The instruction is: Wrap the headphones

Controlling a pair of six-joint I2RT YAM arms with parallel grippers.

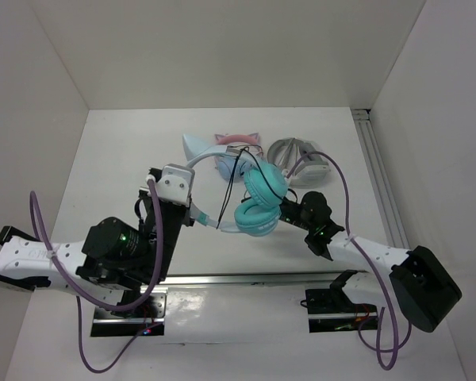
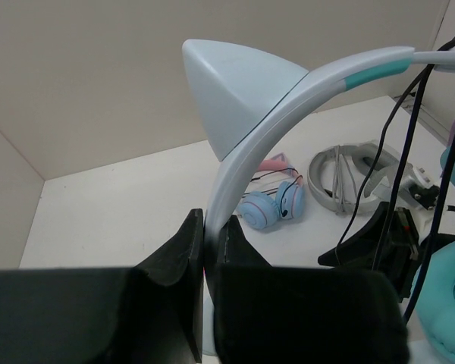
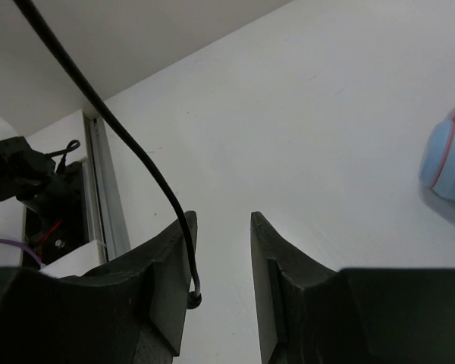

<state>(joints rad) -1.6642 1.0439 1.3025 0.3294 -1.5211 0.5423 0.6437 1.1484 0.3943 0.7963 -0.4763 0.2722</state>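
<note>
White table (image 1: 119, 159), left pincer (image 2: 209, 235) gripping headphones (image 1: 258, 205), right pincer (image 3: 221, 254) parted beside cable (image 3: 129, 138)

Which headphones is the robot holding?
The teal headphones, pinched by the left gripper. The pink-banded pair and the grey pair lie on the table.

- Pink-banded light-blue cat-ear headphones (image 1: 236, 144): far centre of the white table (image 1: 115, 163).
- Folded grey-white headphones (image 1: 300, 155): just right of them.
- Metal rail (image 1: 381, 182): along the table's right edge.
</note>
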